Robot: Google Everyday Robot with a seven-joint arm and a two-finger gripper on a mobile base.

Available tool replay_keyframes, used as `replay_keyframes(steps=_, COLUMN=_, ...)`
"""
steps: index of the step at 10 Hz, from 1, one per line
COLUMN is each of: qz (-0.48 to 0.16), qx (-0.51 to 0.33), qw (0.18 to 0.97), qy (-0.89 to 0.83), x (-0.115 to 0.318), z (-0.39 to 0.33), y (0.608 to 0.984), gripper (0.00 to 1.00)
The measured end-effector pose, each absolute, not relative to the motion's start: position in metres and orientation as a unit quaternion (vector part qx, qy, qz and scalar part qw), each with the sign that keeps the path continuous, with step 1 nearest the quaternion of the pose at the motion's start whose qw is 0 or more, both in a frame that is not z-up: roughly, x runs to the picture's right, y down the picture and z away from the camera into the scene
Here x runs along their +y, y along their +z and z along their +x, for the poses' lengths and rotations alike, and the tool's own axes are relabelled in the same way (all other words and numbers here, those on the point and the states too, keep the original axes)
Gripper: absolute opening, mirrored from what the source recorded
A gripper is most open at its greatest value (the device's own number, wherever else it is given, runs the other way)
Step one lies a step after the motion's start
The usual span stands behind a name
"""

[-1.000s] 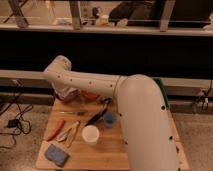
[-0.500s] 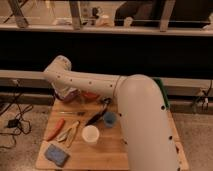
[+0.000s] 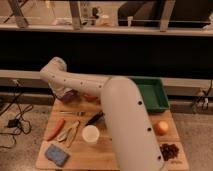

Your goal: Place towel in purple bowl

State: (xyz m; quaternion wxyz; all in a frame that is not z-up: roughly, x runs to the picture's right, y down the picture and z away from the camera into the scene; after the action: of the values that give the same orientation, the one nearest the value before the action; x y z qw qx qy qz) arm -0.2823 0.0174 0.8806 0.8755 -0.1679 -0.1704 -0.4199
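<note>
**A:** Where's the end effector [image 3: 61, 92]?

**B:** Down at the back-left corner of the pale wooden desk [image 3: 82, 156], at the tip of the big white robot arm [image 3: 120, 117]. The arm sweeps up over the middle of the desk and folds back down there. I cannot tell what state the end effector is in, as the arm's last link covers it.

**A:** And the small dark purple bowl [image 3: 71, 96]?

**B:** In the same back-left corner, right at the end effector. I can't tell whether they touch. An orange-red patch [image 3: 90, 97] sits just beside the bowl, half hidden by the arm.

**A:** And the towel?

**B:** Nothing is plainly a towel. The nearest match is the blue rectangular soft pad [image 3: 56, 155] lying flat at the front-left corner, well apart from the bowl.

**A:** What lies between them?

**B:** A long orange carrot [image 3: 54, 129] lies along the left edge, with a pale yellow peel-like strip [image 3: 70, 132] beside it. There's a black-handled knife [image 3: 94, 119] nearer the middle and a round white cup [image 3: 90, 134] in front of it.

**A:** And the right side?

**B:** A green rectangular plastic tray [image 3: 152, 92] is at the back-right corner. A round orange fruit [image 3: 161, 128] sits by the right edge, and a dark red cluster [image 3: 170, 150] is at the front-right corner.
</note>
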Motion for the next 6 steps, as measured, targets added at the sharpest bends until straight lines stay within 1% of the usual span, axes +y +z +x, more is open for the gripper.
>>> replay_keyframes(steps=3, qz=-0.169, qx=-0.165, qw=0.866, qy=-0.441, x=-0.002, z=-0.296, y=0.891, gripper=0.06)
replay_keyframes(steps=5, qz=-0.178, qx=-0.162, qw=0.864, qy=-0.441, x=-0.004, z=-0.290, y=0.894, gripper=0.06)
replay_keyframes(steps=6, qz=-0.179, qx=-0.161, qw=0.864, qy=-0.442, x=-0.004, z=-0.289, y=0.895, gripper=0.10)
